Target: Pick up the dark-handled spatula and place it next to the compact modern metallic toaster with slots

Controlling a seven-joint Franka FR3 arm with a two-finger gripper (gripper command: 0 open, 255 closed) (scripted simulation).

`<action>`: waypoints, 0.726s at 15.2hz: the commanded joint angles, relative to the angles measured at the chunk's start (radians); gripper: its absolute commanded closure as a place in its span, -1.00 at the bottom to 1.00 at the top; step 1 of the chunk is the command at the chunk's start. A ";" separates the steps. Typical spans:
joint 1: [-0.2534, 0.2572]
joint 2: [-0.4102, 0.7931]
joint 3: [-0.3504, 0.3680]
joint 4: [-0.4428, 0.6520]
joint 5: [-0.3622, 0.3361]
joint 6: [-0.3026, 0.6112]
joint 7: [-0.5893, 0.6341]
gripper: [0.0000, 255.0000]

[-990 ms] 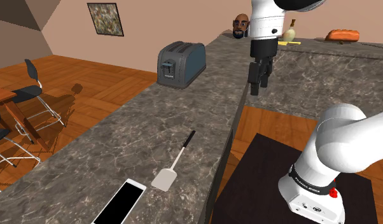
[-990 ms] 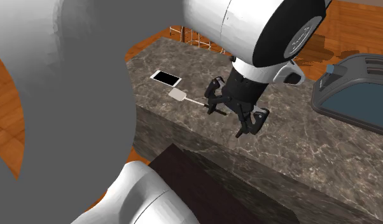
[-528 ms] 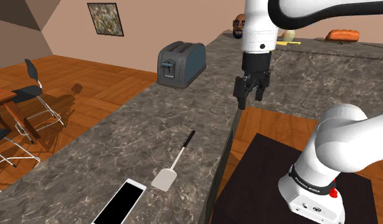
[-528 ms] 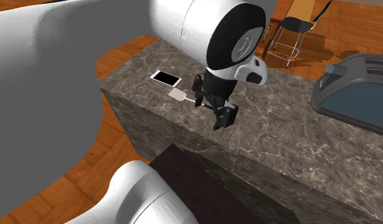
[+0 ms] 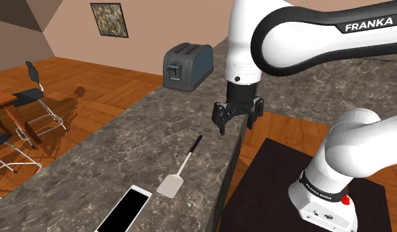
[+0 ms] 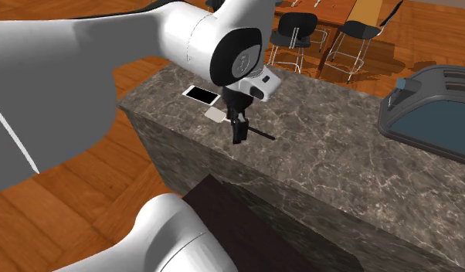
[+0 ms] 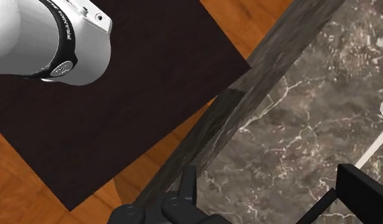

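Phone (image 5: 124,209) lies at the bench's (image 5: 91,165) near end. Next comes the spatula (image 5: 182,169), flat on the stone. Its pale blade points away from the hand and its dark handle toward it, long axis along the bench. The toaster (image 5: 187,66) sits well apart, on the hand's other side. The hand (image 5: 236,122) hangs spread and empty over the bench edge, near the handle tip. The wrist view shows the dark handle (image 7: 316,211) low between the fingers (image 7: 186,186), untouched. In the second exterior view the hand covers the shaft.
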 commanded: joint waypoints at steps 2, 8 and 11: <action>-0.045 0.078 0.123 0.021 0.041 0.102 0.184 -1.00; -0.208 0.288 0.380 0.120 0.022 0.286 0.555 -1.00; -0.338 0.418 0.530 0.189 -0.055 0.368 0.767 -1.00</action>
